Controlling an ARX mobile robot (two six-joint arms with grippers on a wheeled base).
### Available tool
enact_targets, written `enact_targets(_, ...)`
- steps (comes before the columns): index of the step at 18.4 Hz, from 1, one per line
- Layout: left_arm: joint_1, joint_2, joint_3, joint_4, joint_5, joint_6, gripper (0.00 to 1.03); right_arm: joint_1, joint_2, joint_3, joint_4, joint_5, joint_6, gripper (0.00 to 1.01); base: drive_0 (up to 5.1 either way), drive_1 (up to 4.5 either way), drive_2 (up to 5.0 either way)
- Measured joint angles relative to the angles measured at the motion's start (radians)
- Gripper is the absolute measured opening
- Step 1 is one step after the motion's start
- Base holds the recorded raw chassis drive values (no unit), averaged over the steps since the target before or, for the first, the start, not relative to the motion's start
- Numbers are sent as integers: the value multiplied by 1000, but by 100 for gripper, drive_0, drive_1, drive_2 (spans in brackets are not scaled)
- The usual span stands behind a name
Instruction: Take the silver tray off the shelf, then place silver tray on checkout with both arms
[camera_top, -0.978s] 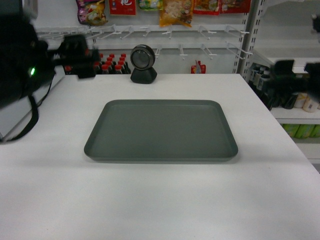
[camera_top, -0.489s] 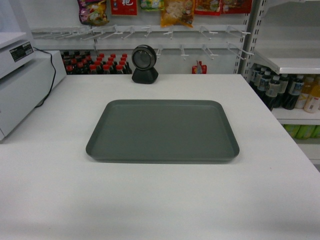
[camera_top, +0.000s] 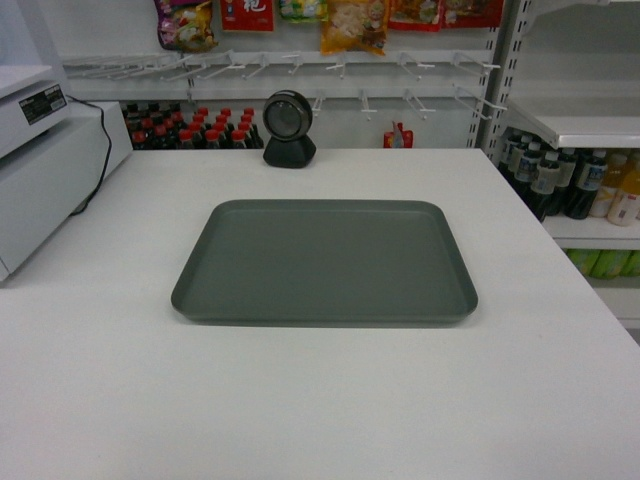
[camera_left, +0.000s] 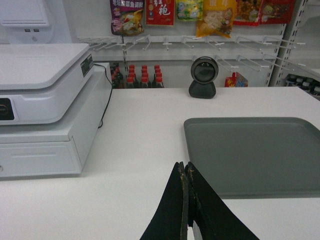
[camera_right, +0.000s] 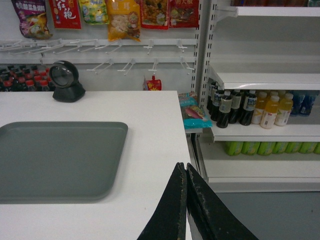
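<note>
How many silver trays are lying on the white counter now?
1. The silver tray lies flat near the middle of the checkout, in front of the black scanner. No other tray shows in any view; the shelves are only partly in view.

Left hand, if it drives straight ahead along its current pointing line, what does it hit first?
Probably the rack at the back: the shut left hand points level, past the tray, above the counter. The exact line is unclear, so it may hit the scanner first.
</note>
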Motion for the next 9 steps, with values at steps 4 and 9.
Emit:
enact_targets(4,0,-200,-35,-156,0,0,1,0,-201,-46,-151,0,0,2,0,0,0)
enact_targets(9,0,-428,-50,-361,0,0,1,0,-441,-68,-361,0,0,2,0,0,0)
